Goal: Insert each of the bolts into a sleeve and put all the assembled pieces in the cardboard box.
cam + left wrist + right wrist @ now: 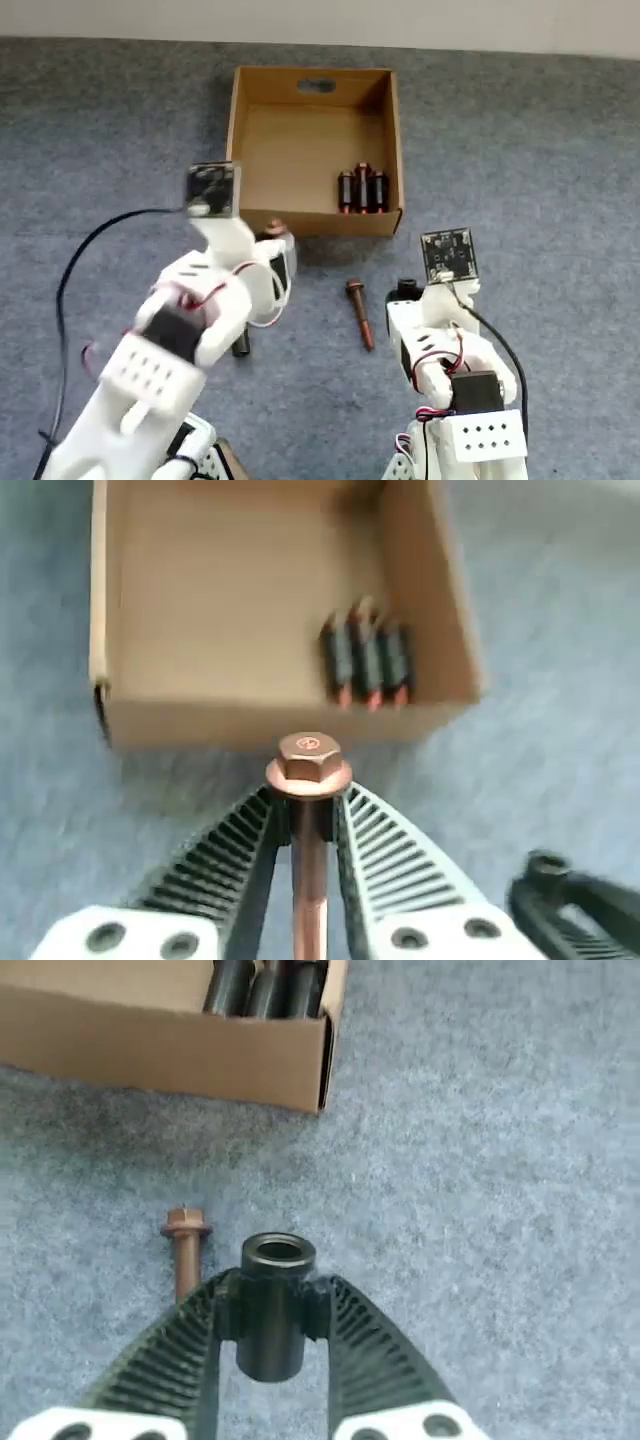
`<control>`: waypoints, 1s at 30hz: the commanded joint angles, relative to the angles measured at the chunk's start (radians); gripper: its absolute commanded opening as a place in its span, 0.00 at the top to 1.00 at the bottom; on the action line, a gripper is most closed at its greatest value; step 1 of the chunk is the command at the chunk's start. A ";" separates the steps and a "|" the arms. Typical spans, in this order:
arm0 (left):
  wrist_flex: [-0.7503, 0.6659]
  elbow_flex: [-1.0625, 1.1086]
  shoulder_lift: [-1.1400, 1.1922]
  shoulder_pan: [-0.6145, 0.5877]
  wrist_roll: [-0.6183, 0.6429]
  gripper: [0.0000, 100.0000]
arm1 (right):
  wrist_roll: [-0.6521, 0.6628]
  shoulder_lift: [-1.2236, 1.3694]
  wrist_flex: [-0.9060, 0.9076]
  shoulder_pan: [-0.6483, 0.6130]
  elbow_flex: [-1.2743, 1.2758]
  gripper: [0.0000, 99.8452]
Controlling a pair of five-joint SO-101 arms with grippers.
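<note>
Grey carpet (560, 150) before the cardboard box (238, 150) is your stage: left gripper (308, 802) pinching a bolt (308, 765) just outside its front wall, right gripper (272, 1285) pinching a sleeve (274, 1258) nearby, and that bolt is well clear of the sleeve's rim.

No legible text, numbers or signs. Stamped mark on the bolt (308, 755) head, 6 o'clock of the cardboard box (200, 725), unreadable.

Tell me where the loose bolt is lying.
In the high view the loose bolt lies on the carpet just before the cardboard box, left of the right gripper holding a sleeve.
</note>
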 commanded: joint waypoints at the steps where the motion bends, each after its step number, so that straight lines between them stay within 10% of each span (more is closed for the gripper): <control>1: -0.095 0.027 -0.216 -0.005 -0.003 0.99 | -0.006 -0.012 -0.071 -0.010 -0.070 0.99; 20: -0.434 0.140 -0.433 0.142 -0.008 0.99 | -0.005 -0.013 -0.394 -0.246 -0.061 0.99; 30: -0.437 0.136 -0.432 0.260 -0.253 0.99 | -0.006 -0.015 -0.390 -0.249 -0.070 0.99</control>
